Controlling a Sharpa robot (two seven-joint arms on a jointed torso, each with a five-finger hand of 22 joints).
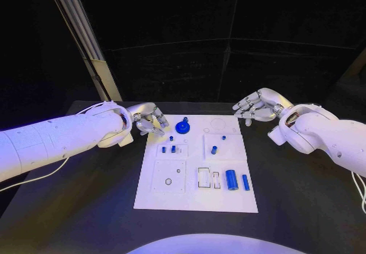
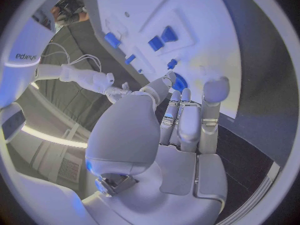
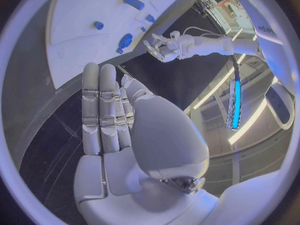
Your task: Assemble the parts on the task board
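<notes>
The white task board point(image 1: 194, 196) is laid in the middle of the black worktop point(image 1: 91, 211), with its long sides running away from the robot. Bare worktop is seen on both sides of the board and along its near edge. A round blue part point(image 1: 183, 127) stands near the far edge of the board. Small blue parts point(image 1: 172, 149) stand in the left middle panel, and two more point(image 1: 214, 150) in the right middle panel. Two long blue parts point(image 1: 231, 179) are laid side by side near the right edge, at the near end.

The left hand point(image 1: 147, 119) is held with its fingers over the far left corner of the board, close to the round blue part but apart from it. Its fingers point(image 2: 187, 127) are bent and nothing is held in them. The right hand point(image 1: 255, 107) is held beyond the far right corner, above the worktop. Its fingers point(image 3: 100, 110) are stretched straight, side by side, with nothing held.
</notes>
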